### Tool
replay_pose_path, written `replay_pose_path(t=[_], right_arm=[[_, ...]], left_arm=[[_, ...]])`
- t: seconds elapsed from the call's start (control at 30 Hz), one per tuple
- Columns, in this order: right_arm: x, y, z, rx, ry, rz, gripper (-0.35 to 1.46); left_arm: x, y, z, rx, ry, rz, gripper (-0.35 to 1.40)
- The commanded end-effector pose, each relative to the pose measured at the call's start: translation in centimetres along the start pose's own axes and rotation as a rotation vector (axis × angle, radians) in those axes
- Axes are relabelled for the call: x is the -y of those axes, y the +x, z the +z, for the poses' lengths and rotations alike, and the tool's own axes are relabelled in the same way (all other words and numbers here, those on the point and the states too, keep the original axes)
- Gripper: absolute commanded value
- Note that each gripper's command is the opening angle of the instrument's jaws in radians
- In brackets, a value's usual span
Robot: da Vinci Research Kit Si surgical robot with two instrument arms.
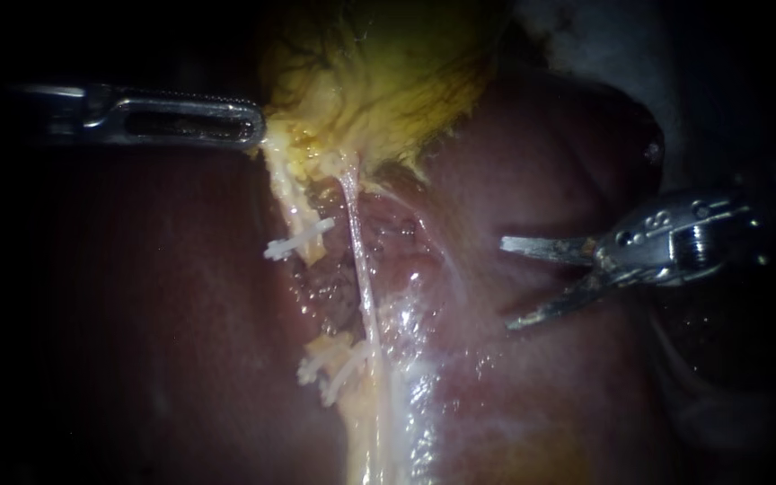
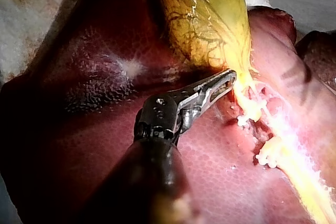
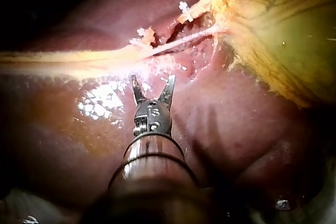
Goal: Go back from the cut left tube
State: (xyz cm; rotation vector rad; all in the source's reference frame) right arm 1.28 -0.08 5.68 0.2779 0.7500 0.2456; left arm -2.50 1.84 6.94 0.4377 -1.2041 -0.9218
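While clenching gallbladder [image 1: 379, 81] with left end effector [image 1: 260, 126], hovering right end effector [image 1: 507, 284] released mid-right; judging tube [image 1: 287, 193] soft, slippery, fragile, needing no hold.

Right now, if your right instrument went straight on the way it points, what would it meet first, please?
Most likely the thin uncut tube ahead of the right instrument's open jaws; depth above the liver is unclear.
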Motion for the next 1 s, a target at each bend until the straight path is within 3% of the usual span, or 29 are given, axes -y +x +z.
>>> replay_pose_path(t=[0.03, 0.57, 1.0], right_arm=[[0.0, -0.01, 0.0, 0.0, 0.001, -0.001, 1.43], [0.02, -0.05, -0.04, 0.005, 0.004, -0.003, 1.43], [0.02, -0.05, -0.04, 0.005, 0.003, -0.003, 1.45]], left_arm=[[-0.01, 0.01, 0.03, -0.005, -0.001, 0.001, -0.35], [-0.25, 0.45, 0.63, -0.06, 0.005, 0.02, -0.35], [-0.27, 0.47, 0.65, -0.06, 0.007, 0.022, -0.35]])
